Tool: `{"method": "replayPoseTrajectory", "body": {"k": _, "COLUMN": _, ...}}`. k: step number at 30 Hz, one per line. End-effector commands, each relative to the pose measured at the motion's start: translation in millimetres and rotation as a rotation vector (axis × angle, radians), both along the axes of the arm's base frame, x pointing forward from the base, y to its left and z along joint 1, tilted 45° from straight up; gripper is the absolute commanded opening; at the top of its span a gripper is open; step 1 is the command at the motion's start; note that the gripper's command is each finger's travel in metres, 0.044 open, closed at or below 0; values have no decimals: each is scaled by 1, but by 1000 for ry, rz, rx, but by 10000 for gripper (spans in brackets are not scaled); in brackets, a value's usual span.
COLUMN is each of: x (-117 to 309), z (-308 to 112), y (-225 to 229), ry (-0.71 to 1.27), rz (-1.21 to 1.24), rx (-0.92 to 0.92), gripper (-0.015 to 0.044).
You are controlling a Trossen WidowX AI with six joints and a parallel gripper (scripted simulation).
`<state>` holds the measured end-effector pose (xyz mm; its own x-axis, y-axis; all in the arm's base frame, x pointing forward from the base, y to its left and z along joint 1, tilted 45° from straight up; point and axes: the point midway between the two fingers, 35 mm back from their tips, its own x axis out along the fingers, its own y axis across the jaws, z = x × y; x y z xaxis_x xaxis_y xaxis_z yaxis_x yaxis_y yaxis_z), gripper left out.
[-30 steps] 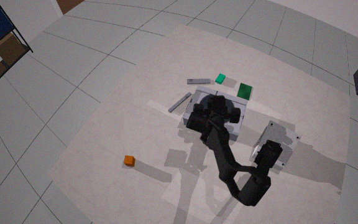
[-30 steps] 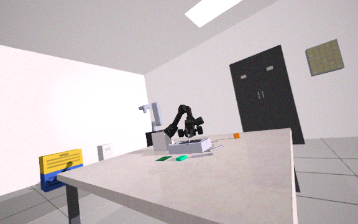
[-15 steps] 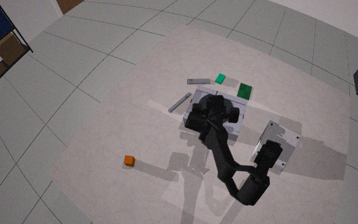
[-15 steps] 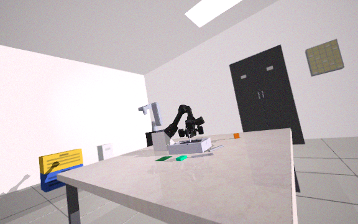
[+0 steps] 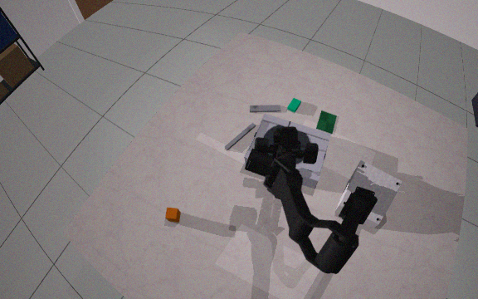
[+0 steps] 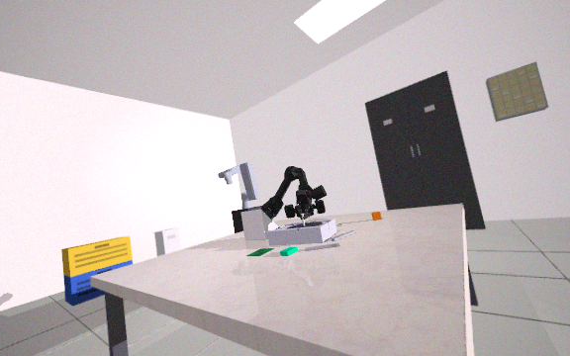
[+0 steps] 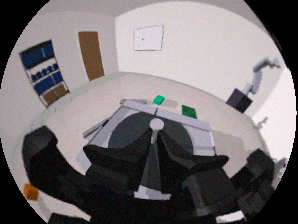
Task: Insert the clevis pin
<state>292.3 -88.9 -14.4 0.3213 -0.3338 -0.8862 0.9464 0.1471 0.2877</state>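
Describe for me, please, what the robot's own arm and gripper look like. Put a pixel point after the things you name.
The arm (image 5: 298, 212) (image 6: 279, 195) is matte black, with slim angular links and chunky rounded joints. The tool (image 7: 154, 129) is black too, its broad, dark fingers tapering toward the tips.

Odds and ends around the table

An orange cube (image 5: 173, 214) (image 6: 376, 216) (image 7: 30, 192) sits lower left in the top view. Near upper centre lie a bright green block (image 5: 294, 105) (image 6: 289, 251) (image 7: 159, 99), a dark green square (image 5: 326, 121) (image 6: 260, 252) (image 7: 189, 111) (flatter-looking) and two grey bars, set at different angles. A black double-door cabinet (image 6: 426, 148) stands right of centre in the exterior view.
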Motion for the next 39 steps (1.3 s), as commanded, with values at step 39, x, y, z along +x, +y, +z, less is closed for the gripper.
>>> {"method": "replayPoseTrajectory", "body": {"k": 39, "x": 14, "z": 4, "y": 2, "ry": -3, "rz": -1, "rx": 3, "gripper": 0}}
